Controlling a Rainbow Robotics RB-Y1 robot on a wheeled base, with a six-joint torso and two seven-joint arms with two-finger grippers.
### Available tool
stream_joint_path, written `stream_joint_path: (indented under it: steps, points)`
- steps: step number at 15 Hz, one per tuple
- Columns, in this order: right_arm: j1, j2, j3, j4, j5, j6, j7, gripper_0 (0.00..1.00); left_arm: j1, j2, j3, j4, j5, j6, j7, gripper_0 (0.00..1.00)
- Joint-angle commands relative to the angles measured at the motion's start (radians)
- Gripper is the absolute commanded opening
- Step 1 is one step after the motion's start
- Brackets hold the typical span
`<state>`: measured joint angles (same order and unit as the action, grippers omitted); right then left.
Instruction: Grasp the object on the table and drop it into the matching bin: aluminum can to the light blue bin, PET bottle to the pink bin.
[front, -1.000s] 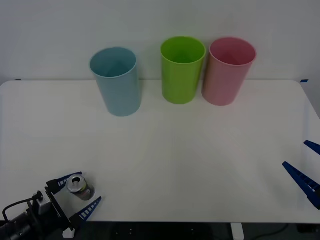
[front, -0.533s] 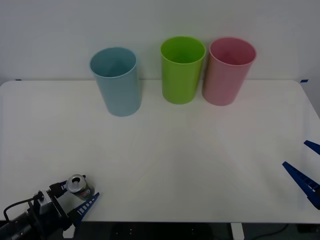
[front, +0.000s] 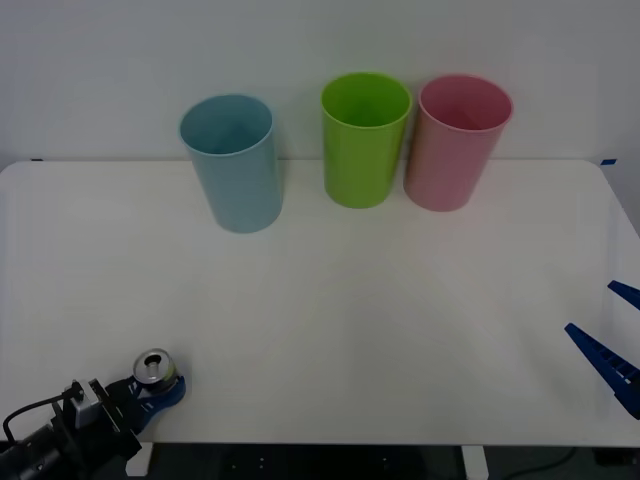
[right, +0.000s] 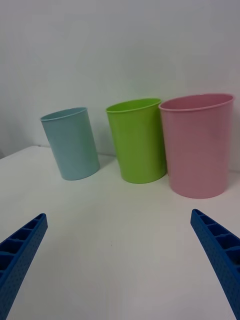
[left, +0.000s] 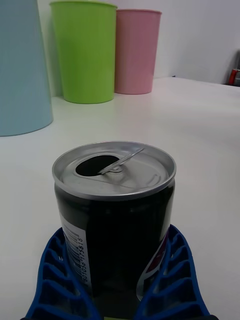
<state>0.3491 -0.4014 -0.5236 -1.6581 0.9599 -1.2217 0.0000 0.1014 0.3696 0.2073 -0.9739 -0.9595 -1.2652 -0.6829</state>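
Aluminum can (front: 155, 369), small and dark with a silver top, stands upright at the near left corner of the wide white tabletop (front: 330, 310), close to the front edge. My left gripper (front: 150, 385) is clenched on it: in the left wrist view I see the 2 blue ribbed fingers (left: 55, 270) curved against both sides of the can's lower body.

From that corner I have bare white surface running all the way back to the 3 tall tapered plastic bins near the far edge. The light blue bin (front: 232, 162) stands apart to the left, the lime green bin (front: 364, 138) is in the middle, and the pink bin (front: 456, 141) sits just beside the green one.

The can's pull tab is bent up over an open mouth (left: 97, 164), and I see a barcode strip on its dark side.

My right gripper (front: 620, 335) waits at the table's right edge, well apart, fingers spread wide.
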Motion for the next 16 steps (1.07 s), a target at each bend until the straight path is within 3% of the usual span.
stream_joint_path:
  steps: [1, 10, 16]
  points:
    - [0.000, 0.000, 0.000, 0.000, 0.000, 0.000, 0.000, 1.00, 0.008, 0.002, 0.024, -0.002, 0.007, 0.000, 0.000, 0.00]
    - [0.000, 0.000, 0.000, 0.000, 0.000, 0.000, 0.000, 1.00, 0.129, 0.022, 0.092, -0.108, 0.151, -0.005, 0.065, 0.00]
    - [0.000, 0.000, 0.000, 0.000, 0.000, 0.000, 0.000, 1.00, 0.238, 0.020, 0.096, -0.315, 0.298, 0.151, 0.124, 0.00]
